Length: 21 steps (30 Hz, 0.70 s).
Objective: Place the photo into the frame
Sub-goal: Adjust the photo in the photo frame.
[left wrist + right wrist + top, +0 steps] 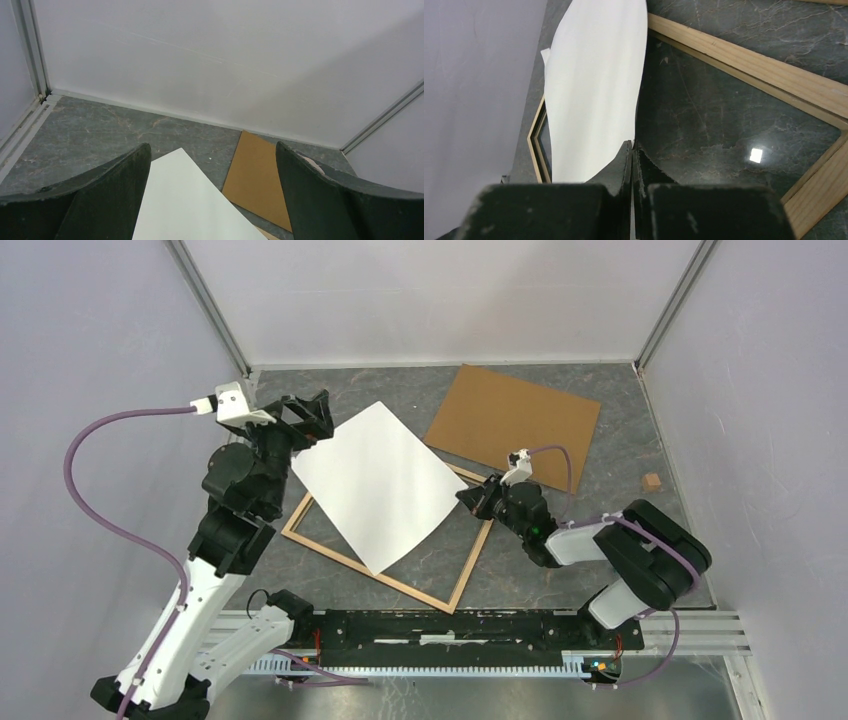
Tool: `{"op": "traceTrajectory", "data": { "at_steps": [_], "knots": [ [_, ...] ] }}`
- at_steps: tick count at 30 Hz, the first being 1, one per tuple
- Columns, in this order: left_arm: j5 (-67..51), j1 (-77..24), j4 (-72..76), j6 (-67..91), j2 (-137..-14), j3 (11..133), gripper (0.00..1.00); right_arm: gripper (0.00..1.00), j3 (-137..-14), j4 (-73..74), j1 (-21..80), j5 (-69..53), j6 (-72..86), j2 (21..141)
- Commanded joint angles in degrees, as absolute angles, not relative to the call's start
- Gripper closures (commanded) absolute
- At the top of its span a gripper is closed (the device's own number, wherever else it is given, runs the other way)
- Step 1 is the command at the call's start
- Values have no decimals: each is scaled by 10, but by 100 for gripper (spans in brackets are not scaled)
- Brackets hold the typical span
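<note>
- The photo is seen at the centre of the top view, plain white back upward, and lies skewed across the frame.
- The frame lies flat on the grey marbled table with its tan side up. Its upper left part is covered by the print.
- The right gripper is placed at the photo's right corner. In the right wrist view its fingers are pressed together on the paper's edge, and the sheet curves upward away from them.
- The left gripper is held high above the table, clear of the photo, with its fingers spread wide. Nothing is grasped, and the paper is not touched.
- In the left wrist view a corner of the white sheet is seen low between the two fingers.
- A flat brown backing board lies at the upper right, just beside the frame.
- A small brown block sits near the right wall.
</note>
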<state>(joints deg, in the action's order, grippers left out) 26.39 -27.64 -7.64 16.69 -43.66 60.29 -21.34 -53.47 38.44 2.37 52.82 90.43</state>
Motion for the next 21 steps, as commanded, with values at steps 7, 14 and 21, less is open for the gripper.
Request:
{"op": "traceTrajectory", "data": {
  "at_steps": [7, 14, 21],
  "knots": [
    [261, -274, -69, 190, -423, 619, 0, 100, -220, -410, 342, -128, 478, 788],
    [247, -273, -71, 197, -427, 619, 0, 100, -208, -339, 247, -289, 454, 756],
    [235, -274, -79, 202, -440, 626, 0, 100, -281, -132, 154, -403, 291, 791]
  ]
}}
